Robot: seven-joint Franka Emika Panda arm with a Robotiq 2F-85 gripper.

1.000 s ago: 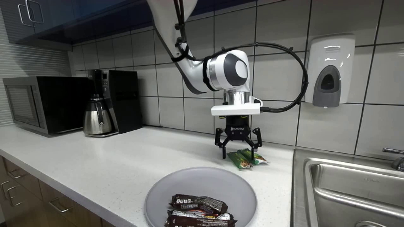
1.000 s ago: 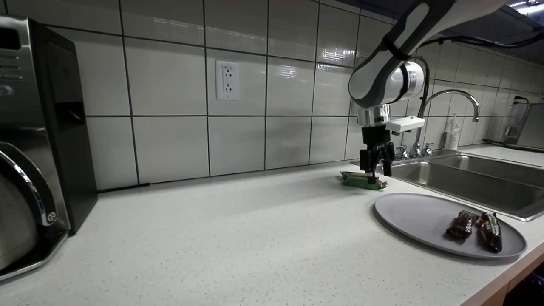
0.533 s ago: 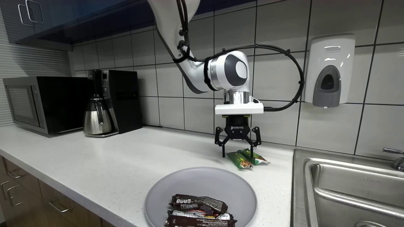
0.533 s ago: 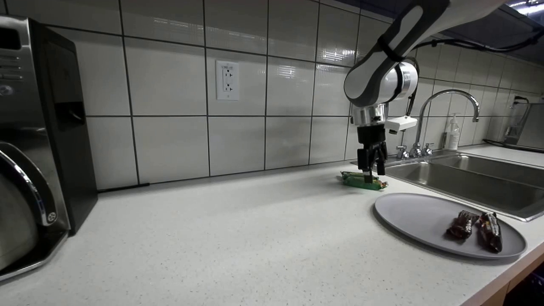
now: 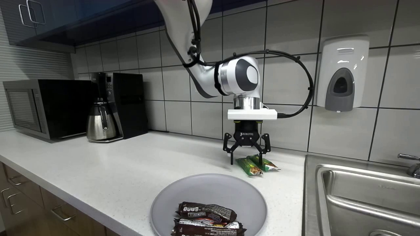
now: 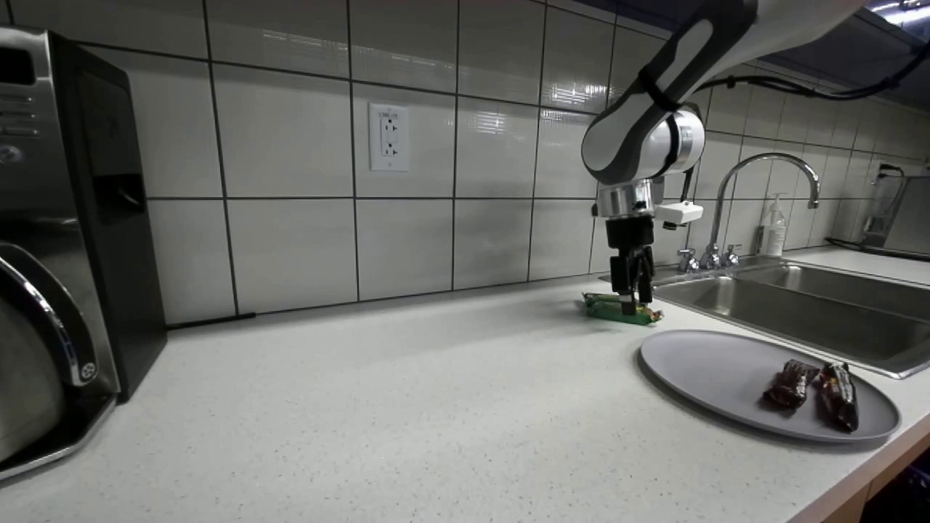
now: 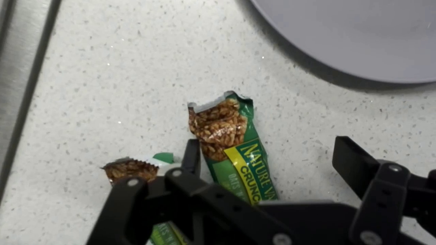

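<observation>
Currently, the claw (image 7: 267,153) stands wide over the table (image 5: 115,170), its fingers (image 7: 354,163) well apart. One green granola bar (image 7: 235,149) lies beneath the gap between them, closer to one finger; a second green bar (image 5: 268,164) lies past that finger. Near the claw, a grey plate (image 5: 210,188) bears brown-wrapped bars (image 5: 207,211).

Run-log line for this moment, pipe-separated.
tool: open, empty | green-wrapped bars: two, on counter, contact with tool unclear | brown-wrapped bars: on gray plate
</observation>
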